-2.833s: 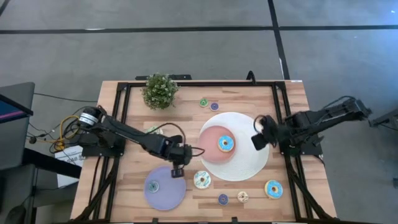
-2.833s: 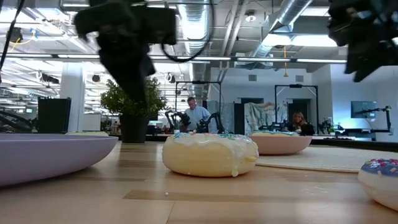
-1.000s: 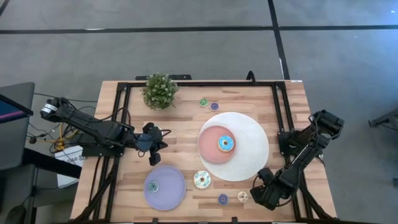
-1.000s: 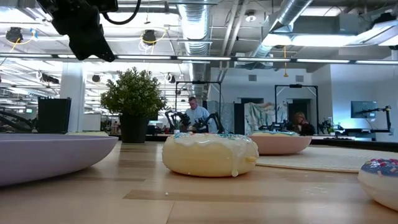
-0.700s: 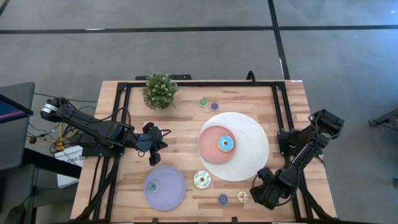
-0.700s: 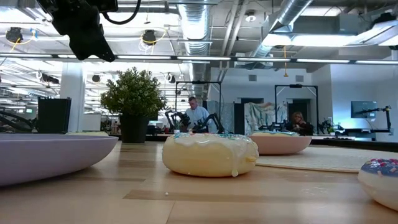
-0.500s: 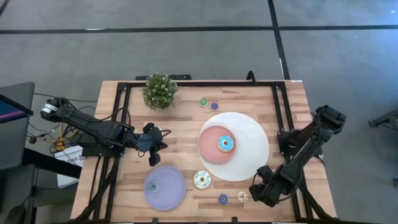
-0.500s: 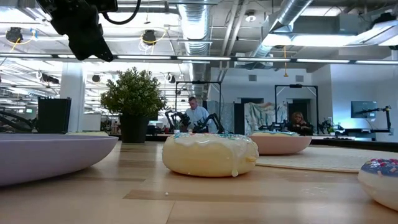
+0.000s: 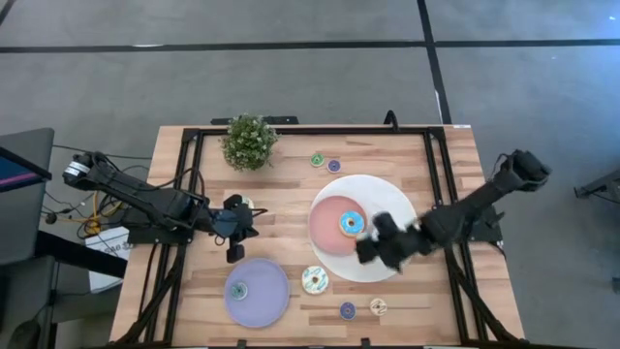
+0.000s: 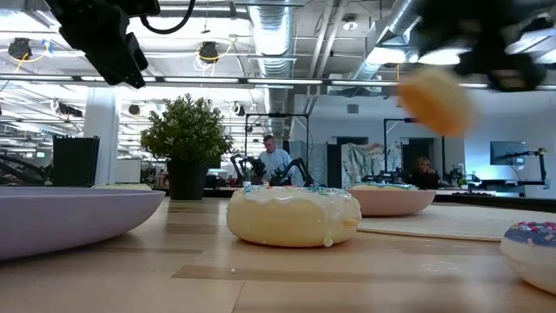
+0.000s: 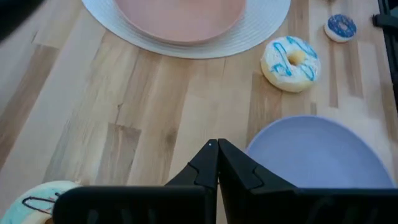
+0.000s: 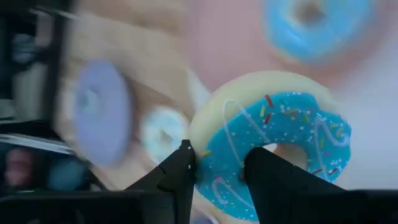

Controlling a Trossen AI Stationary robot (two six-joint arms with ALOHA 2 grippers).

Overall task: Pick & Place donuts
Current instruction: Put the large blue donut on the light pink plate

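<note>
— Just beyond the right gripper (image 9: 373, 250), what sits on the pink plate (image 9: 327, 231)?
— One blue-iced donut (image 9: 352, 224), alone on it; the plate rests on a white round mat (image 9: 397, 208). The gripper itself is clamped on a teal-iced donut with sprinkles (image 12: 273, 152), carried clear of the table above the mat's edge.
— And the lavender plate (image 9: 263, 296)?
— It lies near the left gripper (image 9: 233, 246) and holds one tiny teal donut (image 9: 238, 290). That gripper's fingers are pressed together on nothing.
— Anything between the two grippers?
— A pale-iced donut (image 9: 314, 280) lies on bare wood between the plates. Below the right gripper sit a tiny purple donut (image 9: 347, 310) and a tiny tan one (image 9: 378, 307). Far from both, by a potted plant (image 9: 249, 142), lie two more tiny ones (image 9: 325, 162).
</note>
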